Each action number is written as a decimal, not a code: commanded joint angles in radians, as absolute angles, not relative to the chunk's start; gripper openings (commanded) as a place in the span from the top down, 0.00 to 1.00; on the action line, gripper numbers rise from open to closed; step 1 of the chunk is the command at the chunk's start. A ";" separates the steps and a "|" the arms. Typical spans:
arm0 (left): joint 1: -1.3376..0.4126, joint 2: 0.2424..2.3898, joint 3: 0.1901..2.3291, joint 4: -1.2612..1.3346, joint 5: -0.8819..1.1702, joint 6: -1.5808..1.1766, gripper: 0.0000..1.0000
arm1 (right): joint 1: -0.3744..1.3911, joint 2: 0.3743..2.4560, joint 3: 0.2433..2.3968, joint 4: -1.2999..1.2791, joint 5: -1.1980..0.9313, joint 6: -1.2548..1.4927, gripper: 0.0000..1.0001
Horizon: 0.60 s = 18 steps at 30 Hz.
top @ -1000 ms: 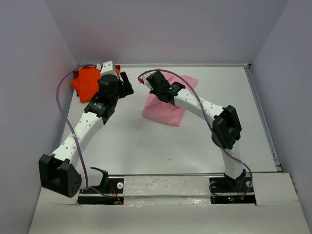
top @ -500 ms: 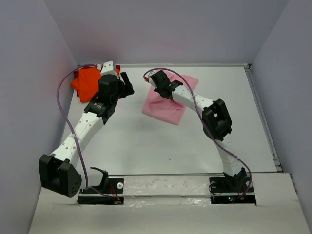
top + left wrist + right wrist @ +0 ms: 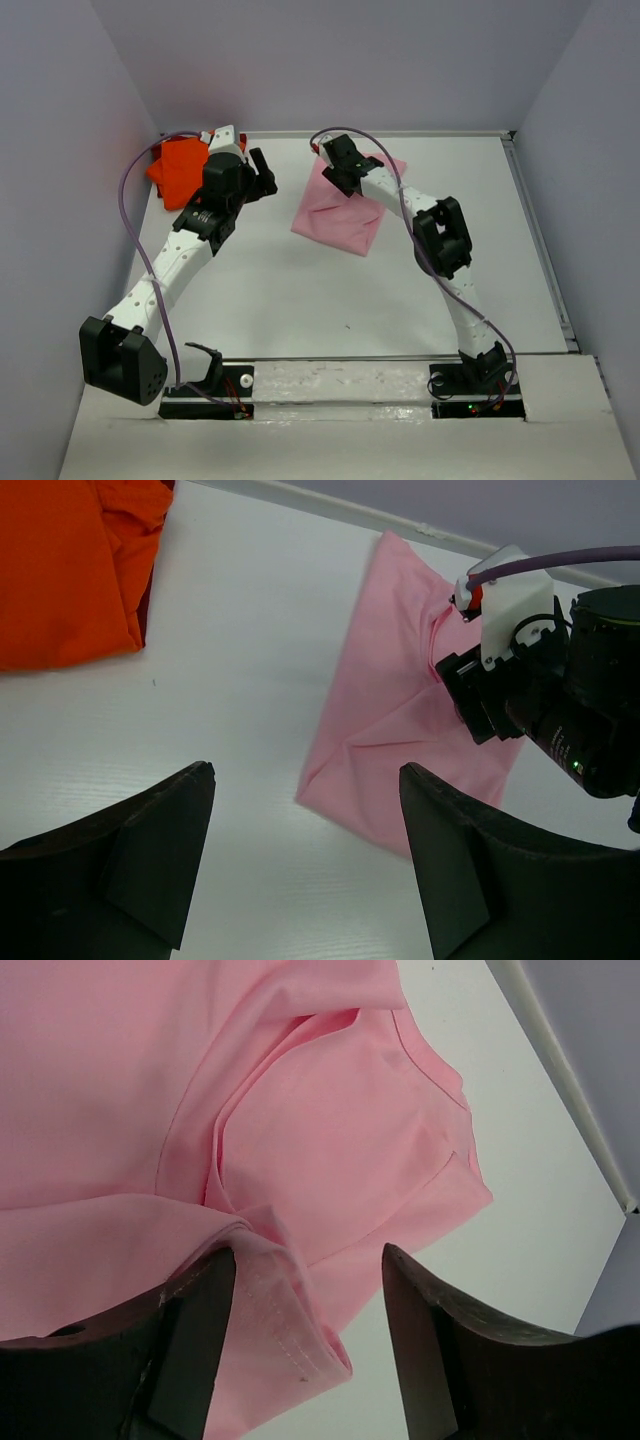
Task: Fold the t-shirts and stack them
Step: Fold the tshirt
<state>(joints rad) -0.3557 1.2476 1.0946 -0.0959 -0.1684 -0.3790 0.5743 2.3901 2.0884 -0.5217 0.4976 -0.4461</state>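
Note:
The light pink t-shirt (image 3: pixel 340 215) lies partly folded at the table's far middle. My right gripper (image 3: pixel 330 165) hangs open just above the middle of its far half. In the right wrist view a stitched hem fold (image 3: pixel 285 1310) of the pink t-shirt (image 3: pixel 300 1090) rests against the left finger, with the right gripper (image 3: pixel 308 1252) not clamped on it. The bright orange t-shirt (image 3: pixel 178 165) sits bunched in the far left corner, with a dark red edge (image 3: pixel 146 620) showing under it. My left gripper (image 3: pixel 306 772) hovers open over bare table between the orange t-shirt (image 3: pixel 70 570) and the pink t-shirt (image 3: pixel 400 710).
Lilac walls enclose the white table on three sides. A raised rail (image 3: pixel 400 133) runs along the far edge and another (image 3: pixel 540 240) along the right. Purple cables loop off both arms. Both arm bases sit at the near edge.
My right gripper swung right toward the far edge with the pink cloth, then opened and let it go. The left arm has stayed still.

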 commanded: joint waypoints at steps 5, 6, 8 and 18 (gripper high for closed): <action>-0.351 1.246 1.104 -0.060 -0.144 -0.374 0.17 | 0.584 2.266 2.045 -0.471 0.494 -0.384 0.33; -0.351 1.246 1.106 -0.060 -0.144 -0.374 0.16 | 0.594 2.257 2.028 -0.472 0.495 -0.371 0.32; -0.351 1.246 1.106 -0.060 -0.144 -0.373 0.16 | 0.603 2.232 1.978 -0.471 0.500 -0.359 0.33; -0.351 1.253 1.103 -0.061 -0.144 -0.373 0.16 | 0.621 2.267 1.956 -0.442 0.494 -0.337 0.33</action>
<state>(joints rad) -0.3557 1.2480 1.0946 -0.0948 -0.1486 -0.3790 0.6132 2.2658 1.9305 -0.4934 0.4896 -0.3550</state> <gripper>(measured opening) 0.836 0.671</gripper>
